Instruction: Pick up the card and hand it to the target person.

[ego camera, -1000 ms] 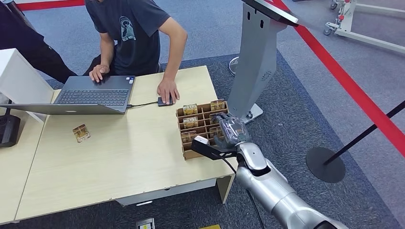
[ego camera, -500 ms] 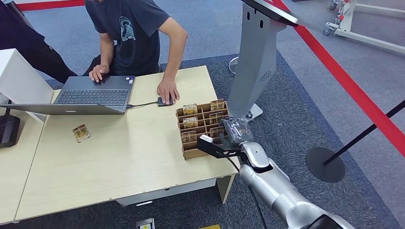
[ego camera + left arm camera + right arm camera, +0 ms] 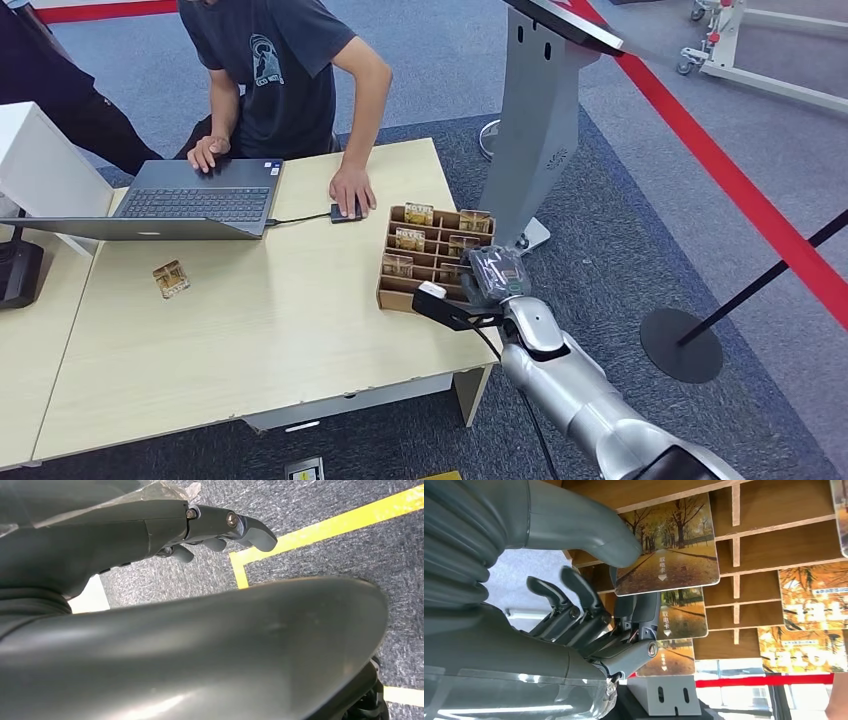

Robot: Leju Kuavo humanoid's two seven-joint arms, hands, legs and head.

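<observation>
A wooden slotted rack (image 3: 398, 295) holding several autumn-picture cards stands at the table's right edge, turned askew. My right hand (image 3: 492, 274) is at the rack's near right corner. In the right wrist view my right hand (image 3: 589, 620) pinches one card (image 3: 669, 555), thumb on its face and a dark finger behind it, with the card standing in the rack (image 3: 774, 510). The target person (image 3: 280, 60) sits at the far side, one hand (image 3: 352, 190) on the table near the rack. My left hand (image 3: 215, 522) hangs over the floor, holding nothing.
An open laptop (image 3: 195, 200) lies before the person. A loose card (image 3: 170, 278) rests on the table (image 3: 250, 340) at the left. A grey kiosk stand (image 3: 535, 120) rises just beyond the rack. A stanchion base (image 3: 680, 345) stands on the carpet at the right.
The rack has swung round and slid away from me toward the kiosk. My right hand was already at the rack's corner and has stayed there.
</observation>
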